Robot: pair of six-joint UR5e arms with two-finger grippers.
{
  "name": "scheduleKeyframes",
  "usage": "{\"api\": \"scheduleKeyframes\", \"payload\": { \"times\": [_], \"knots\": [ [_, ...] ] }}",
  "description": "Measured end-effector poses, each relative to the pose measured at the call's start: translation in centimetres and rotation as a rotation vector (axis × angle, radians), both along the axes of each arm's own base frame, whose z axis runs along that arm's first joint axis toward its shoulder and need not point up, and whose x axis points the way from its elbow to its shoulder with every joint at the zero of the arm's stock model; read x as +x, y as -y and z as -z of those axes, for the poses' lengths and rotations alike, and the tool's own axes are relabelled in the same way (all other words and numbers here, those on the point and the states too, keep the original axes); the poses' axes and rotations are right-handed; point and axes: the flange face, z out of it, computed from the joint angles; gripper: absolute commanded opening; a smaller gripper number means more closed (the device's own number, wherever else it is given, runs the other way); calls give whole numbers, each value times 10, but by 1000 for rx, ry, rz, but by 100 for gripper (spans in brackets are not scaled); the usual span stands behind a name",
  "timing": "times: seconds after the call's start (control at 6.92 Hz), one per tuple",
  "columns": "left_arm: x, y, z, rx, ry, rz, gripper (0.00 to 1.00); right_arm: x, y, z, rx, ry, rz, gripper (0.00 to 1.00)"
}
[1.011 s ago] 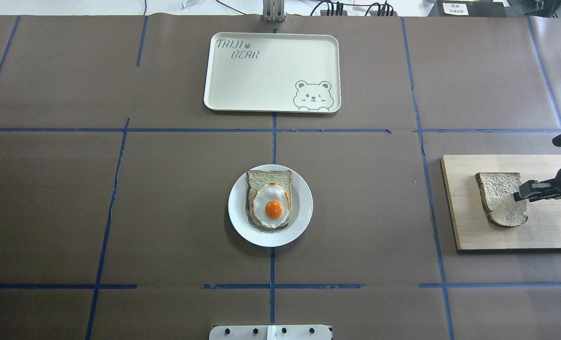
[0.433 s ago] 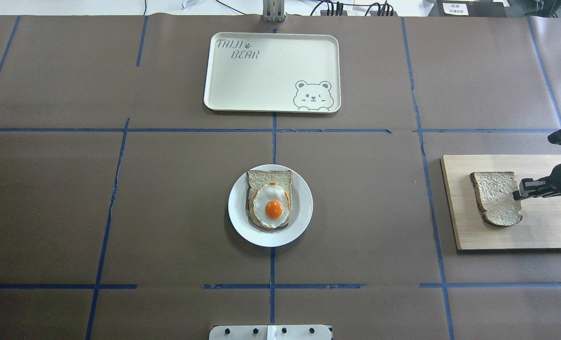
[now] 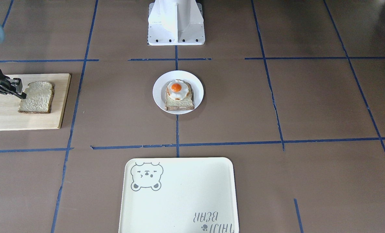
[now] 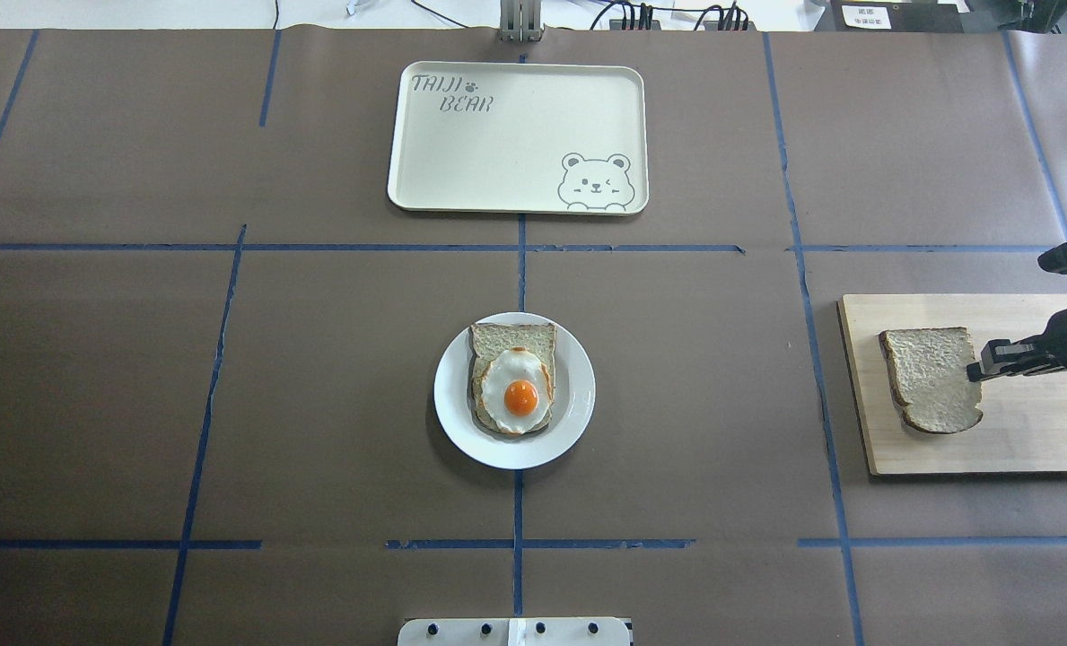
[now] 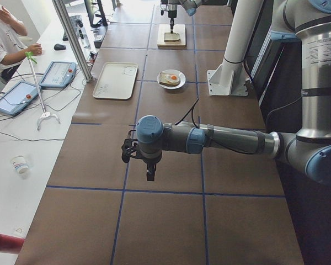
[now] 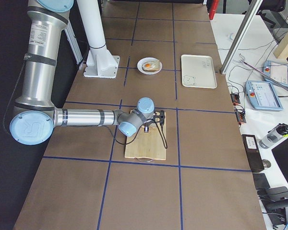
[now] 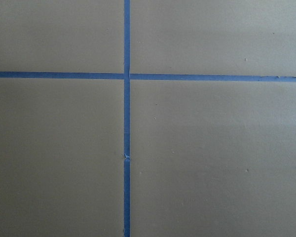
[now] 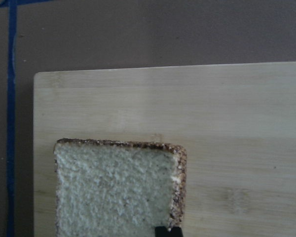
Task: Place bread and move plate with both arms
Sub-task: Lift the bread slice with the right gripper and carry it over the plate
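The bread-placing step is in hand: the right gripper pinches the bread by its crust at the wooden board at the table's right edge. Whether the slice is clear of the board is hard to tell. Next, I judge, it must travel to the plate, mid-table nearer the robot's edge, and land squarely on the egg-topped slice. Only blue tape lines cross that path. The tray sits by the far edge. The left gripper hangs near the left edge; open or closed, I cannot tell.
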Motion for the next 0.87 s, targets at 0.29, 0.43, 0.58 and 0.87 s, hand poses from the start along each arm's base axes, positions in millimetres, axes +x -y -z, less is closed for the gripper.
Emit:
{"api": "scheduleKeyframes", "payload": {
  "times": [0.29,0.43,0.58,0.87],
  "knots": [
    [0,0,0,1,0,1,100,-5,4,57,9,97,-16,0],
    [0,0,0,0,0,1,100,-14,15,94,-12,154,-54,0],
    [0,0,-1,-2,0,1,100,-29,29,137,-41,219,-85,0],
    [-1,-1,-3,-6,0,1,100,-97,40,237,-108,363,-69,0]
  ]
}}
